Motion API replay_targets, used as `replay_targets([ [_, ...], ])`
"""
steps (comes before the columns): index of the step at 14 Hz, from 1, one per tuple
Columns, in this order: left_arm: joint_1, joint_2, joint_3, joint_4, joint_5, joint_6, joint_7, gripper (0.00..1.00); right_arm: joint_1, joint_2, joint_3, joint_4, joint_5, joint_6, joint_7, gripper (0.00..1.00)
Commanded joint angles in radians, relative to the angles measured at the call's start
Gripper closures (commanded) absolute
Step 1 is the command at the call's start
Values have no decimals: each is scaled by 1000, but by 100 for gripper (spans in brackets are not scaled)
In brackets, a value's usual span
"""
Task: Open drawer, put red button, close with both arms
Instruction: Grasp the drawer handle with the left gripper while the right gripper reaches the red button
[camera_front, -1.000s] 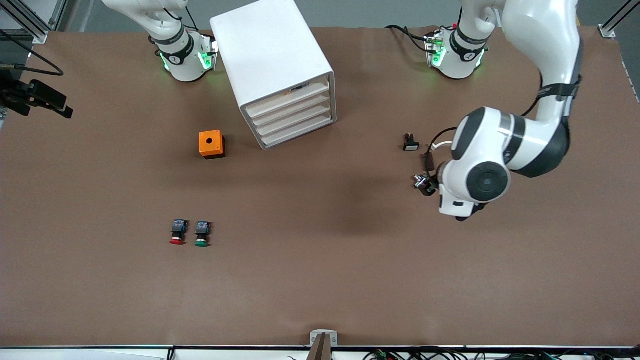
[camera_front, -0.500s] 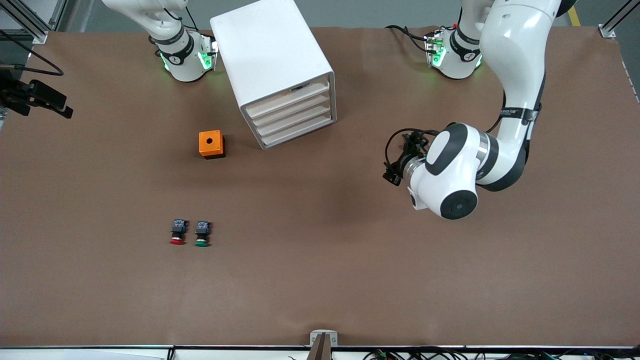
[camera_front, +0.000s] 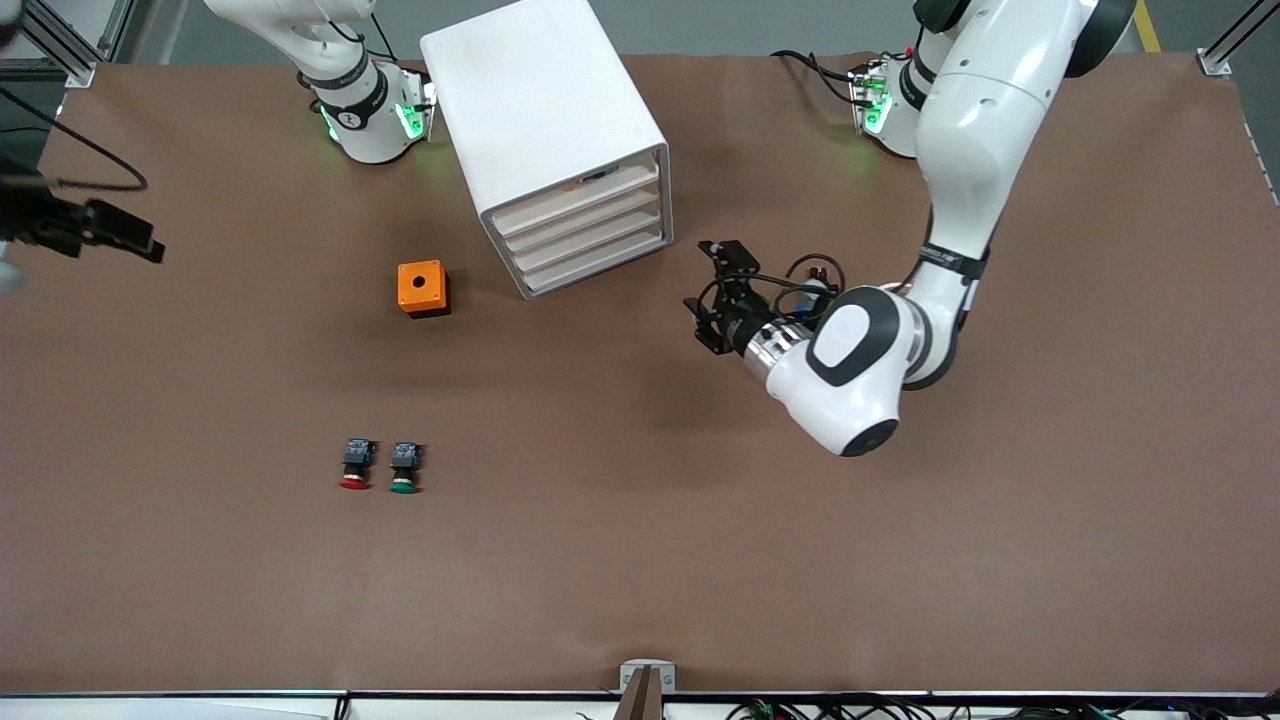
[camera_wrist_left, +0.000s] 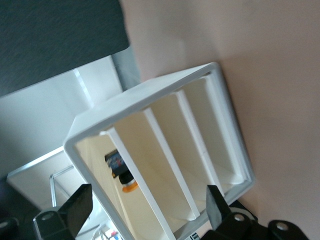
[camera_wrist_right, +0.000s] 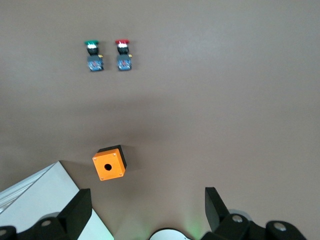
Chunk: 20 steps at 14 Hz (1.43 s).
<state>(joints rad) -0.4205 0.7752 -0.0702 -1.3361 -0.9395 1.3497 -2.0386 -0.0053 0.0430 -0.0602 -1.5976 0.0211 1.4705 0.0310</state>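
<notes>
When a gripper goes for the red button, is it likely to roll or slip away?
The red button lies on its side on the table, its round cap nearer the front camera, so a nudge may swing it around. Its boxy black-and-blue body should resist rolling outright. It looks small and probably light, and the green button lies close beside it, so a wide grasp may bump that.

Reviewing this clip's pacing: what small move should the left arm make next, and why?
Probably ease the open left gripper on toward the drawer cabinet front. All its drawers look shut, the gripper faces them empty, and the red button lies untouched on the table.
</notes>
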Motion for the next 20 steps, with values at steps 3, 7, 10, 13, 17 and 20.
replay_targets([
  [3, -60, 128, 7, 23, -148, -20, -228, 0, -1, 146, 5, 12, 0, 115, 0, 0],
  [7, -98, 165, 6, -12, -167, -20, -258, 28, 50, 182, 7, -195, -1, 478, 162, 0],
  [10, -115, 165, -23, -44, -165, -24, -255, 47, 73, 306, 8, -249, 0, 706, 200, 0],
  [13, -116, 168, -46, -57, -165, -35, -256, 48, 74, 437, 10, -245, 13, 879, 208, 0],
  [17, -150, 177, -51, -67, -162, -37, -249, 48, 96, 529, 10, -216, 117, 935, 208, 0],
  [20, -182, 184, -52, -71, -162, -40, -247, 59, 105, 555, 8, -208, 122, 949, 208, 0],
])
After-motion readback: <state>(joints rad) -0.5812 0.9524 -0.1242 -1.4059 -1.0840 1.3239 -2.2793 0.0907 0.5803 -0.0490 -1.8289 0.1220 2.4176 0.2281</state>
